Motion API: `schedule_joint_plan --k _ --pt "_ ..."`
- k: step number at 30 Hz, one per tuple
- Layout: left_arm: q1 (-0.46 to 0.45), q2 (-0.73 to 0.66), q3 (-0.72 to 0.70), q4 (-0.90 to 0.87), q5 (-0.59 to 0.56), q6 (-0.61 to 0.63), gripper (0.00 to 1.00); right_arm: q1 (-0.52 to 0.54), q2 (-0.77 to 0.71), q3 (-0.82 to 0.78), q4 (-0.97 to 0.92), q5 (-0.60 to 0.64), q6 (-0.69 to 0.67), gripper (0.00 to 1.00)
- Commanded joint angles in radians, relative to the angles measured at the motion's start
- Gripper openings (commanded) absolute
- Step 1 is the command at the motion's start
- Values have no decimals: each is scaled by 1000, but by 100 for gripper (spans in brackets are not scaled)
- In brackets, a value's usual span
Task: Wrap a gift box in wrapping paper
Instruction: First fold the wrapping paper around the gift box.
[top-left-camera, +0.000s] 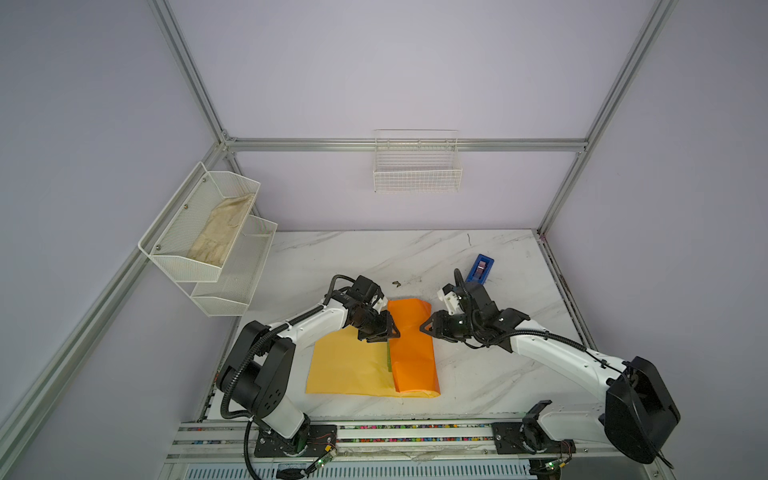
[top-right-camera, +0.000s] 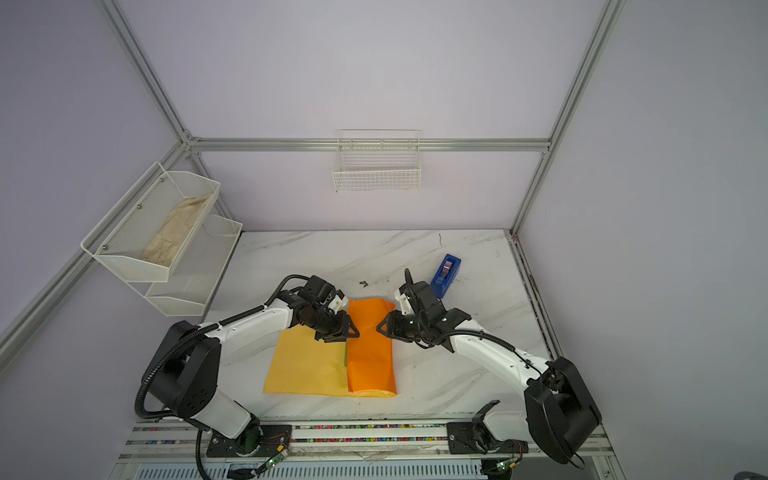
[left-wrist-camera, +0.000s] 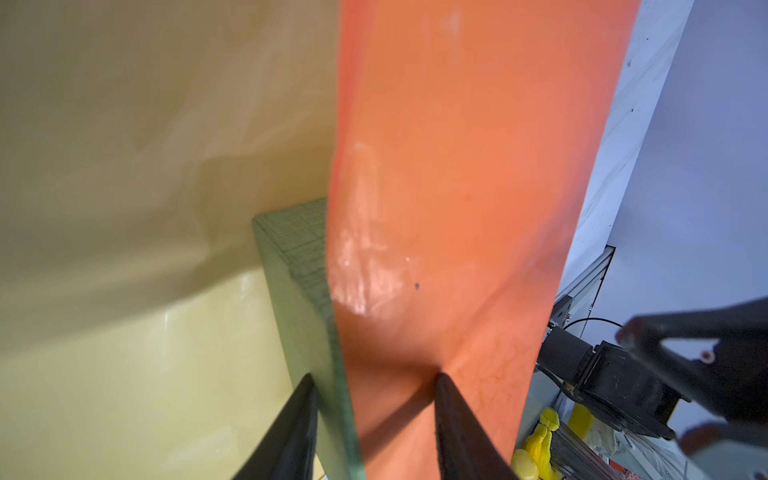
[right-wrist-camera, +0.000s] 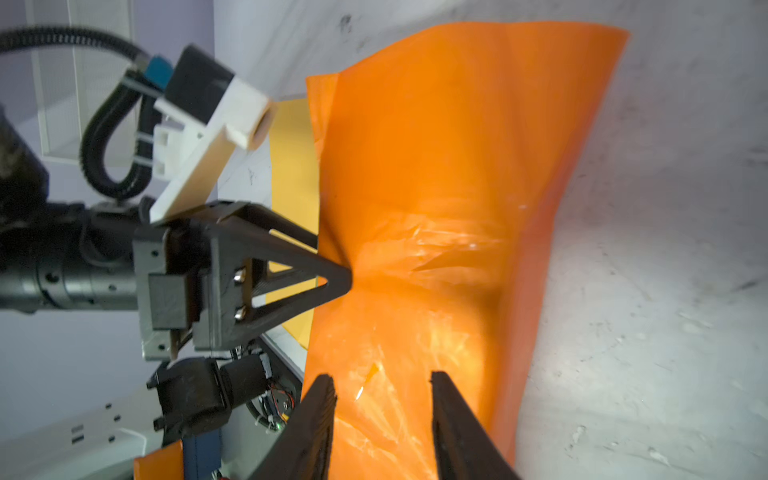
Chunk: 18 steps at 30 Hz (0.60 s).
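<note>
**Wrapping under way.** At far left, a beige cloth (top-left-camera: 220, 232) sits in the wall shelf (top-left-camera: 178, 266), off the marble table (top-left-camera: 498, 374). My left gripper (left-wrist-camera: 374, 376) is clamped across the gift box (left-wrist-camera: 303, 324) near its far end. One finger (left-wrist-camera: 297, 419) rests on bare green, and the other dents the orange flap (top-left-camera: 415, 353) folded over the box. The wrapping paper (top-left-camera: 345, 365) lies flat, yellow side up, with the orange flap's free edge along the box's exposed green edge. Its front edge stops short of the table's front edge. My right gripper (right-wrist-camera: 380, 376) meets the flap's right edge with fingers parted over orange; whether they grip, I cannot tell. Bare marble opens to the right and behind, where a blue tape dispenser (top-left-camera: 480, 269) stands well apart from the paper.
</note>
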<state>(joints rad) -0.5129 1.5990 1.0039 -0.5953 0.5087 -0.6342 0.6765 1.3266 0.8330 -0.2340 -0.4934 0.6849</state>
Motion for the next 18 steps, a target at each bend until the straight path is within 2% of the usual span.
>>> schedule_joint_plan --k 1,5,11,14,18 --pt "-7 33 47 -55 -125 28 41 41 71 -9 60 -53 36 31" --pt "-7 12 60 -61 -127 24 45 49 106 -33 151 -76 82 24" --pt "-15 -86 53 -76 -67 -1 65 51 149 -66 164 -50 93 21" --pt "-46 -128 27 -98 -68 -11 70 52 158 -80 184 -51 107 20" --pt "-108 -134 2 -145 -102 -10 72 52 161 -69 176 -47 102 20"
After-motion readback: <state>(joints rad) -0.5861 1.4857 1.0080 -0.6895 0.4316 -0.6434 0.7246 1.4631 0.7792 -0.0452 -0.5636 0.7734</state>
